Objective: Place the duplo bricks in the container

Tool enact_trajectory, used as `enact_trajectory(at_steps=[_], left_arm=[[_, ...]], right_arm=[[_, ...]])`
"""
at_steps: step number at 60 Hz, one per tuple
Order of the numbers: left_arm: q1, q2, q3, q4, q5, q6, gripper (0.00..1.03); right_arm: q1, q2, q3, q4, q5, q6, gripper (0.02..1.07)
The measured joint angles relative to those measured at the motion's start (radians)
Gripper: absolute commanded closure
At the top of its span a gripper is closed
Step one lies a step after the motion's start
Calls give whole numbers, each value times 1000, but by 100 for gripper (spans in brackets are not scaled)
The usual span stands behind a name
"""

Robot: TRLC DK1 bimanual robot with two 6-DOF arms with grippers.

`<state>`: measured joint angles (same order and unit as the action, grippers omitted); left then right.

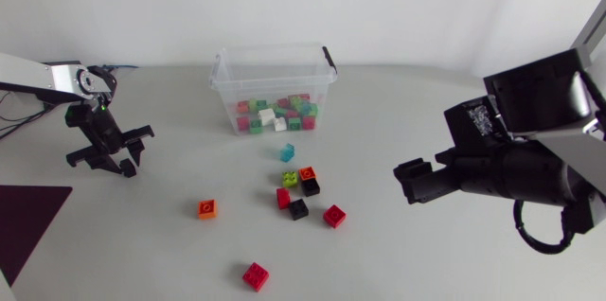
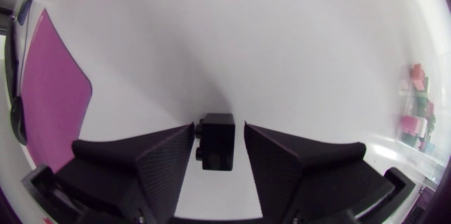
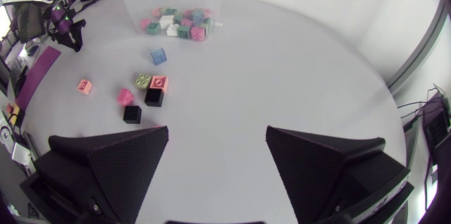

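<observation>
Left pincer (image 2: 219, 127) is bracketing a black brick (image 2: 217, 143); I cannot tell if it's gripping. Right pincer (image 3: 217, 131) is hanging wide open.

Pale grey table (image 1: 426, 102). At far middle, clear container (image 1: 275, 50) with mixed bricks inside. Just before it, light blue brick (image 1: 287, 152). Nearer, in a loose cluster: green brick (image 1: 290, 179), orange brick (image 1: 307, 174), two black bricks (image 1: 311, 186), two red bricks (image 1: 333, 215). Apart at left, lone orange brick (image 1: 207, 208). Nearest the front, lone red brick (image 1: 255, 275). At left edge, dark purple mat (image 1: 28, 216).
</observation>
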<state>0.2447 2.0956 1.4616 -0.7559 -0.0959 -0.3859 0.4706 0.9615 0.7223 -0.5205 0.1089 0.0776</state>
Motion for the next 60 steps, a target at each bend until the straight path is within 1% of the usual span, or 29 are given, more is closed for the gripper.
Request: enact_trajectory(at_steps=[11,17,20,22,25,32,34,38,49,60], left_arm=[[16,0,0,29,21,1,66],[20,0,0,40,32,1,73],[22,0,0,44,35,1,75],[22,0,0,47,35,1,80],[22,0,0,50,35,1,84],[22,0,-2,50,36,2,85],[22,0,-2,50,36,4,87],[22,-5,-3,36,35,16,87],[7,-66,-18,-38,35,66,87],[-38,-214,-18,-90,66,137,87]], right_arm=[[2,0,3,0,0,-4,7],[8,0,4,-4,0,-8,7],[12,0,4,-8,0,-12,7],[13,0,4,-11,0,-13,7],[15,0,4,-13,0,-19,7],[16,0,4,-17,0,-23,7],[18,2,4,-18,0,-23,7],[23,24,5,-19,0,-31,7],[49,202,18,-20,-1,-60,7],[118,339,65,-26,-48,-97,7]])
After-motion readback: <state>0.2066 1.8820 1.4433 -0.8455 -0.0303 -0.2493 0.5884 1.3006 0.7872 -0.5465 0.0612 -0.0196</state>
